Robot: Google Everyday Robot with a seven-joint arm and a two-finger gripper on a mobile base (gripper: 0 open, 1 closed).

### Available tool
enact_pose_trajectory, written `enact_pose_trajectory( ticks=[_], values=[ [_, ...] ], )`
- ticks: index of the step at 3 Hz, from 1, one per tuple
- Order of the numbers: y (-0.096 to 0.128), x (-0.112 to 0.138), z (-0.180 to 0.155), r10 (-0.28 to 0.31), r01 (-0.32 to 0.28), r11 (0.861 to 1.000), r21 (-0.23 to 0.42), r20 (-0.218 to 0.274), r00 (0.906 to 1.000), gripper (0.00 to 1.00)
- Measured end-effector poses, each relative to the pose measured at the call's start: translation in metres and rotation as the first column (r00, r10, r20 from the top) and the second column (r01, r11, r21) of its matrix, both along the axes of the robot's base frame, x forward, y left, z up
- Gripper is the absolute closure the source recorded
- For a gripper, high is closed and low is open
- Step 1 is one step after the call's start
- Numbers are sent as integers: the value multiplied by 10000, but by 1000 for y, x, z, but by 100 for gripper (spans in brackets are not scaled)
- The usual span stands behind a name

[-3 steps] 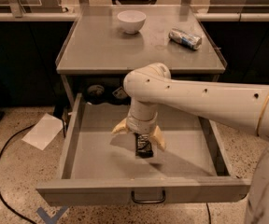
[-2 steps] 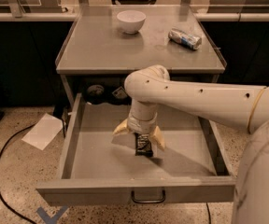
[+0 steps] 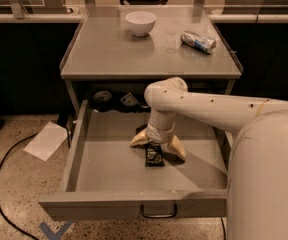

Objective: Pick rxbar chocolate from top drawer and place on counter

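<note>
Straddling rxbar chocolate in top drawer, tool; bowl, can on counter.

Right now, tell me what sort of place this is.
Likely a lab or office kitchenette: a counter holding a bowl and can, dark cabinets behind, and the gripper in the open top drawer at the rxbar chocolate.

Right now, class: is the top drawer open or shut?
Open. The top drawer is pulled out past the counter; the gripper reaches inside it, fingers open either side of the rxbar chocolate.
</note>
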State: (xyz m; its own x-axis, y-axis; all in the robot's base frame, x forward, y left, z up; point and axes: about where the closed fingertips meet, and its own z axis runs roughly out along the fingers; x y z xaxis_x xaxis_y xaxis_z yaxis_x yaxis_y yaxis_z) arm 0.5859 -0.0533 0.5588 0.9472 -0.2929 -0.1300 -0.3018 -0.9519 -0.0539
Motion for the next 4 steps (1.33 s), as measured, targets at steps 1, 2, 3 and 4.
enact_pose_trajectory(
  ticks=[1,2,3,4],
  values=[
    [0,0,0,0,0,10000,0,0,10000,19],
    [0,0,0,0,0,10000,0,-1,10000,42],
    [0,0,0,0,0,10000,0,-1,10000,65],
    [0,0,9,0,0,10000,0,-1,10000,89]
  ],
)
